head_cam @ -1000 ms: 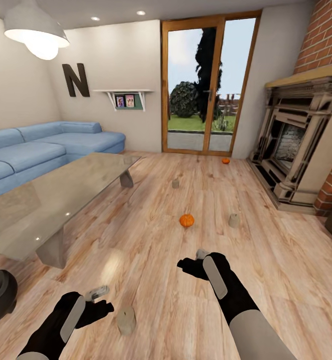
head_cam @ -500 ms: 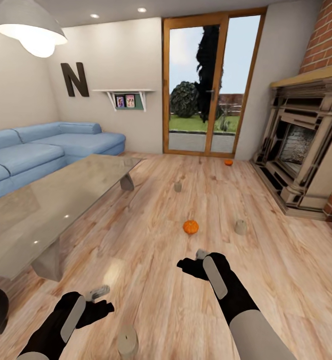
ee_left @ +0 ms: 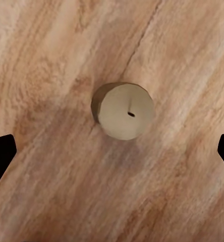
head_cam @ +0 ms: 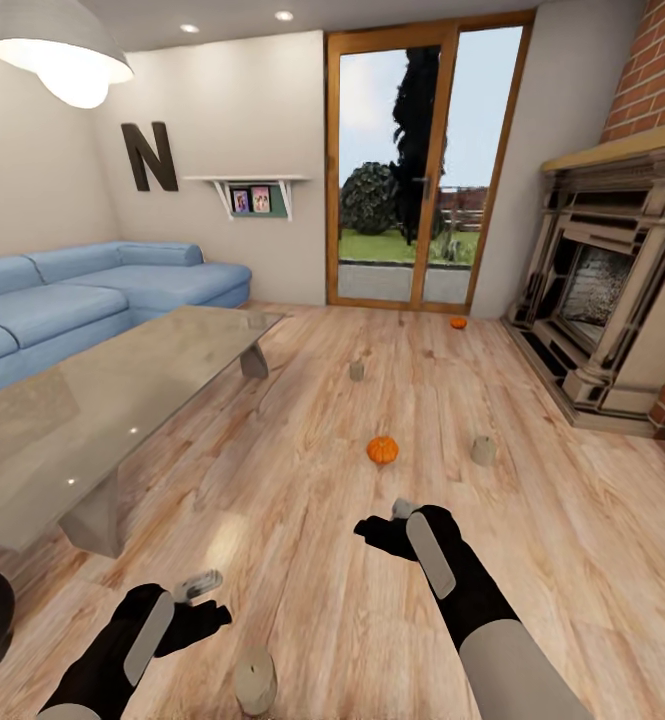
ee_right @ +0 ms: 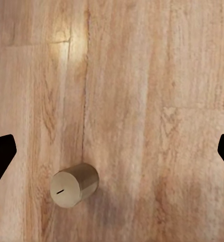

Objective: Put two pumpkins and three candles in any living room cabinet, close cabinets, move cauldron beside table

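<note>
Left end effector (ee_left: 112,151) hangs spread wide, empty, over the nearest candle (ee_left: 124,111). It stands upright on the floor (ee_left: 51,60), directly below.

Both arms extended forward, low; left tool (head_cam: 200,586) and right tool (head_cam: 400,509) spread wide, empty.

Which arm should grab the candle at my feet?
Left. The left gripper hangs open just beside the candle, which is centered in its wrist view; the right gripper is farther off.
</note>
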Controlling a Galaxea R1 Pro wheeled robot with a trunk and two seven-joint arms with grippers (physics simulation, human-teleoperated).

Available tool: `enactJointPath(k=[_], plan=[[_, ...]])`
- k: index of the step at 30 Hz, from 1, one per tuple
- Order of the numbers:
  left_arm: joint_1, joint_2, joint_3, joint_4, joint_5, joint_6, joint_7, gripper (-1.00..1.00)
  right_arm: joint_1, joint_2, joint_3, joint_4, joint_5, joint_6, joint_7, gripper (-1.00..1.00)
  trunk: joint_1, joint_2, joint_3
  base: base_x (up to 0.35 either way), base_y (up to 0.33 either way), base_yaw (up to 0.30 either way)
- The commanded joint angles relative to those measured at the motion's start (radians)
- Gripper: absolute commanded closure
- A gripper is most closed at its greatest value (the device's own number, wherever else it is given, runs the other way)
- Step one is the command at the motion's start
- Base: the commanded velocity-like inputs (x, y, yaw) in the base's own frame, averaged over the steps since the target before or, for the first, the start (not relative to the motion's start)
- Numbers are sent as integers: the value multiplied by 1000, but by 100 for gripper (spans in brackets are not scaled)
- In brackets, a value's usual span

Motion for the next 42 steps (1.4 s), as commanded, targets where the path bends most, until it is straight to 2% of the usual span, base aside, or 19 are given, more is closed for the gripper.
enactJointPath(k=[1,4,6,10,13,17,32,37,42], plan=[[0,-1,0,1,-1,-1,0,-100,0,0,1,0,0,0,0,-100,4,-7,-3,0,0,0],[0,-5,-2,5,-5,-6,2,-100,3,1,7,-5,1,1,22,-100,15,-28,-13,0,0,0],[0,-13,-3,12,-7,-41,3,-100,4,0,32,-32,1,1,86,-100,23,-42,-19,0,0,0],[0,-37,-5,49,-8,-114,8,-100,5,-5,102,-146,1,1,241,-100,38,-70,-31,0,0,0],[0,-46,-6,60,-8,-129,8,-100,22,-8,121,-207,1,2,283,-100,50,-91,-41,0,0,0],[0,-50,-6,63,-8,-133,8,-100,33,-8,127,-230,1,2,297,-100,65,-119,-53,0,0,0],[0,-51,-7,65,-9,-136,7,-100,36,-8,129,-235,1,-1,301,-100,72,-124,-111,0,0,0],[0,-51,-30,64,-9,-136,9,-100,36,-9,128,-235,1,-3,301,-100,75,-125,-131,0,0,0],[0,-51,-37,65,-9,-136,9,-100,36,-9,127,-233,1,-4,301,-100,77,-126,-150,0,0,0]])
